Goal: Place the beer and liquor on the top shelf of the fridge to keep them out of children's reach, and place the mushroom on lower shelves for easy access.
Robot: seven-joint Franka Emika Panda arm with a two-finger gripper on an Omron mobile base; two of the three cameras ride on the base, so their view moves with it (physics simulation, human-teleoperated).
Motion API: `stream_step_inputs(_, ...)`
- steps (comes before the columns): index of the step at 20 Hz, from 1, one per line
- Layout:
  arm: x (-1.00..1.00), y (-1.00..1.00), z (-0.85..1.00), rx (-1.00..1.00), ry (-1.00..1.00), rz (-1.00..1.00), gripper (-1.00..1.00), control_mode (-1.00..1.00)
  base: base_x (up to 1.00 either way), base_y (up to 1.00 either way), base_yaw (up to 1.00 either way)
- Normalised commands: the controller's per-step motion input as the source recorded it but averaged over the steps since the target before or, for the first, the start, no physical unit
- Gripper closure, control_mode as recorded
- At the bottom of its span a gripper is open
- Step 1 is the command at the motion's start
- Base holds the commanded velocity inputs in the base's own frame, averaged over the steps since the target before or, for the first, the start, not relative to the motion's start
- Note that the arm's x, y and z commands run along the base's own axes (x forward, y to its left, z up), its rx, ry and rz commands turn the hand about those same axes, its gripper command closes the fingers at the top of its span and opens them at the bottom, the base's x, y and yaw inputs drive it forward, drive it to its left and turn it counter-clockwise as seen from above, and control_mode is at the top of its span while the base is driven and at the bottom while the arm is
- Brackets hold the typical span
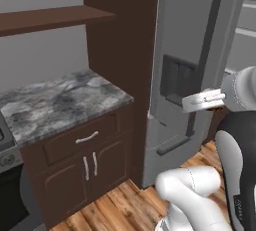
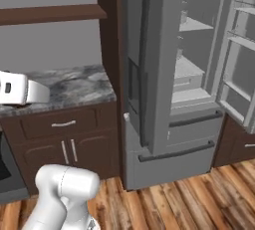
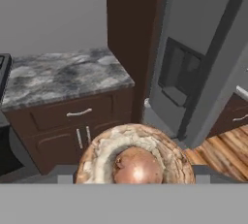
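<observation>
Now carrying the mushroom toward the fridge.

My gripper (image 3: 133,182) is clasped around the mushroom (image 3: 134,159), cap facing outward, so it rides along as I turn from the marble counter (image 3: 58,77). I hold it high and clear of the fridge (image 2: 164,74), whose right door stands open, so the lower shelves (image 2: 191,94) are reachable; they look bare, and I judge placement comes next.

Matt grey metal fridge (image 2: 164,74), dark wooden cabinets (image 1: 80,170), grey marbled stone bench (image 1: 55,102), glossy wood-plank floor (image 2: 189,199), mushroom (image 3: 133,162) brown, glossy.
</observation>
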Motion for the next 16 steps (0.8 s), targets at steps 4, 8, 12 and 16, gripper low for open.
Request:
stream_step_inputs(4, 0.00, 0.00, 0.00, 0.00, 0.00, 0.00, 1.00, 1.00, 0.01, -0.92, 0.05)
stream_step_inputs(8, 0.00, 0.00, 0.00, 0.00, 0.00, 0.00, 1.00, 1.00, 0.21, -1.00, 0.07)
stream_step_inputs(12, 0.00, 0.00, 0.00, 0.00, 0.00, 0.00, 1.00, 1.00, 0.29, -1.00, 0.11)
stream_step_inputs(16, 0.00, 0.00, 0.00, 0.00, 0.00, 0.00, 1.00, 1.00, 0.24, -1.00, 0.12)
